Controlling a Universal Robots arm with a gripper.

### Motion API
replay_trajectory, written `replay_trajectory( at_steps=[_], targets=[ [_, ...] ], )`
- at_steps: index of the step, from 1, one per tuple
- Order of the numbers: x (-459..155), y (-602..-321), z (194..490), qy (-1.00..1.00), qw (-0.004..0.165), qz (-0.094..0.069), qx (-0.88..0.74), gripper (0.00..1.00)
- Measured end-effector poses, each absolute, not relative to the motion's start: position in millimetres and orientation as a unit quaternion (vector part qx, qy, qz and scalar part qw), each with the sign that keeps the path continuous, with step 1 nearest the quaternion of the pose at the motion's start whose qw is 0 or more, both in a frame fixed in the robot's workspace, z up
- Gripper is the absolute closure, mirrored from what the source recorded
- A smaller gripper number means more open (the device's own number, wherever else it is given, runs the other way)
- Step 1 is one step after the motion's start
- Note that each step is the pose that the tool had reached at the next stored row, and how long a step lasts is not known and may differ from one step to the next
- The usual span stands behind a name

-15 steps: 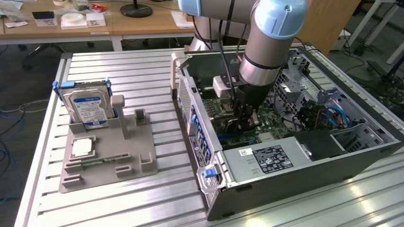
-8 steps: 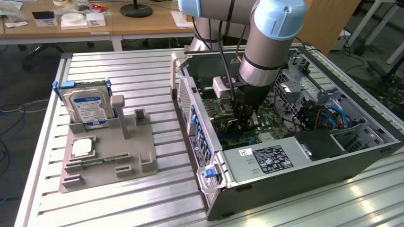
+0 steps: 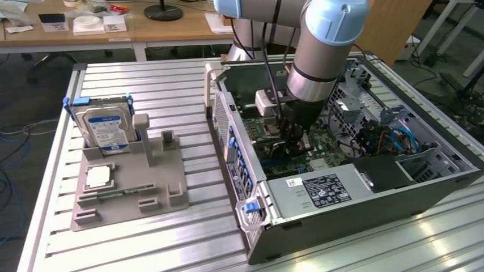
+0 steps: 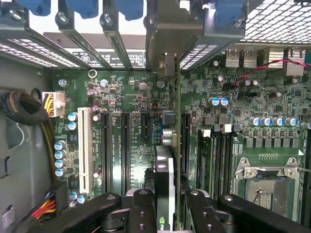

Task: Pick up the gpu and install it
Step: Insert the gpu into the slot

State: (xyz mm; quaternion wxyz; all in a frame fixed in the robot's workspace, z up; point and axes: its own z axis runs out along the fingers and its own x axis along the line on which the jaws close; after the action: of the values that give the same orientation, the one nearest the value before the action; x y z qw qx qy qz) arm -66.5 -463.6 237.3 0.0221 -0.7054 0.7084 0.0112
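Observation:
My gripper [image 3: 291, 146] reaches down into the open computer case [image 3: 423, 192], just above the green motherboard [image 3: 321, 141]. In the wrist view my gripper [image 4: 170, 201] is shut on the gpu [image 4: 165, 170], a thin card seen edge-on between the black fingers [image 4: 141, 206]. Its green board edge runs along the motherboard's black expansion slots [image 4: 125, 145], and its metal bracket end [image 4: 163, 43] points at the case's rear slot openings. The card hangs over the slots near the middle of the board; whether it touches a slot I cannot tell.
Left of the case in the exterior view, a grey fixture [image 3: 128, 195] holds a blue-labelled hard drive [image 3: 106, 127] and a square silver processor chip [image 3: 98, 177]. Inside the case are the power supply [image 3: 321, 190], the processor socket [image 4: 265, 187], a white slot [image 4: 83, 150] and cable bundles [image 4: 24, 109].

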Motion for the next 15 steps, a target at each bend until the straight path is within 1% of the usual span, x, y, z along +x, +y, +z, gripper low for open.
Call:
replay_trajectory(
  at_steps=[15],
  targets=[
    [-67.0, -463.9, 235.4, 0.709, 0.020, 0.013, -0.705, 0.72]
  ],
)
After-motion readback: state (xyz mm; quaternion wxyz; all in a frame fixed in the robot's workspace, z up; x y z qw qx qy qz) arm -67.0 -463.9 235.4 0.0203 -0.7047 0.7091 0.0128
